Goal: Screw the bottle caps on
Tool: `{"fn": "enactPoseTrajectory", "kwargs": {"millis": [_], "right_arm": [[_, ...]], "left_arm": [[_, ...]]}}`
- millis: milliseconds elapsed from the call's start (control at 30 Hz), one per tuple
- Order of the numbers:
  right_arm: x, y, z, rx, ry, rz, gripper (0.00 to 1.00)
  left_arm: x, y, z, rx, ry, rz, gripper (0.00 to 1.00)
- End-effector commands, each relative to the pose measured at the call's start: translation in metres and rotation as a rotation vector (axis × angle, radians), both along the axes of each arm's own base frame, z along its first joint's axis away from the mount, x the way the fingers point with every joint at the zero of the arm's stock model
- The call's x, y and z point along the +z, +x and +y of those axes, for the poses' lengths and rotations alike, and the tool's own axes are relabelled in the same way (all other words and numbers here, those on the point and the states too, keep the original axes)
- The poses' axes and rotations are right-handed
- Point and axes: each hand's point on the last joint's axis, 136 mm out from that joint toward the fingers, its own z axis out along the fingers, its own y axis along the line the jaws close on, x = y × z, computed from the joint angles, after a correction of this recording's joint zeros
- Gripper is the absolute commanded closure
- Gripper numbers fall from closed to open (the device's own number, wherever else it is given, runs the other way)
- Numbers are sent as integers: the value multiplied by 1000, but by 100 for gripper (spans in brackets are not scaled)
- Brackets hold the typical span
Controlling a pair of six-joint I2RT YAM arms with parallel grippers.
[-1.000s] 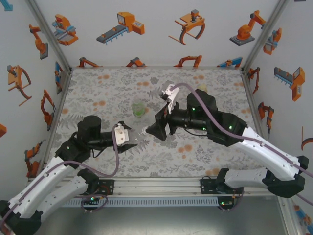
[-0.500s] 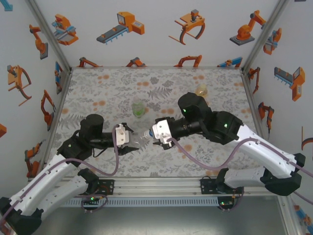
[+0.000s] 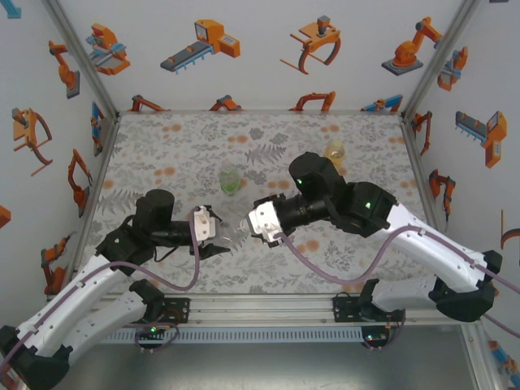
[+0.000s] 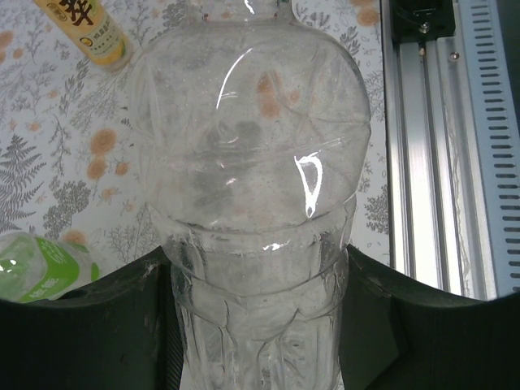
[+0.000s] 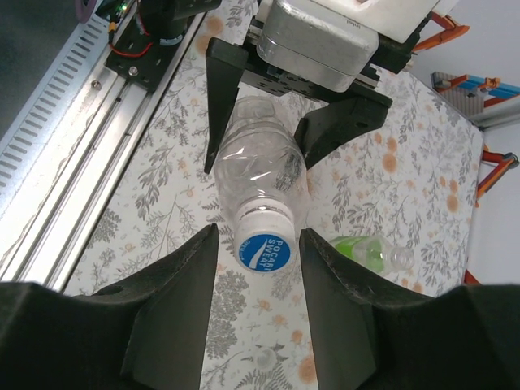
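Note:
My left gripper (image 4: 256,272) is shut on the body of the colourless bottle (image 4: 252,154), which lies level with its neck toward my right arm. A white cap with a blue centre (image 5: 266,250) sits on that neck. My right gripper (image 5: 258,280) stands open around the cap, one finger (image 5: 175,313) on each side with a thin gap. From above, the two grippers face each other, the left (image 3: 216,240) and the right (image 3: 252,224). A pale loose cap (image 5: 265,356) lies on the table below. The green-tinted bottle (image 3: 230,180) and the yellow-orange bottle (image 3: 333,150) stand uncapped further back.
The aluminium rail (image 4: 443,146) runs along the table's near edge, close to the held bottle. The green-tinted bottle (image 5: 366,250) is just beyond my right fingers. Walls enclose the floral table (image 3: 162,154) at the back and both sides.
My right wrist has rolled over and moved down to the bottle's neck, and its jaws have narrowed around the cap. The left gripper still holds the bottle in place.

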Motion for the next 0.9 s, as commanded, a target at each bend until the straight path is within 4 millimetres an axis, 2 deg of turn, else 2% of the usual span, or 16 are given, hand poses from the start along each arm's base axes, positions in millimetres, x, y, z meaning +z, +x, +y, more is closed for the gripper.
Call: {"fn": "enactPoseTrajectory", "kwargs": {"millis": [0,167,467,600,700,867], "right_arm": [[9,2,3,5,17,-37,54],[9,6,3,-12,10,-46,57],[8,9,5,-74,5,50,75],[-3,20,14,-221,-25,257,83],[-12,33,24,-376,-31,479,93],[-28,51,37,-622,-49,835,100]], "left_arm": [[23,-6,-3,-48,-52,-54,100],[23,-7,-2,-47,-53,-56,100],[24,-5,-1,-31,-51,-66,100],[26,4,3,29,-45,-92,100],[28,11,7,83,-48,-124,100],[30,21,13,153,-47,-156,100]]}}
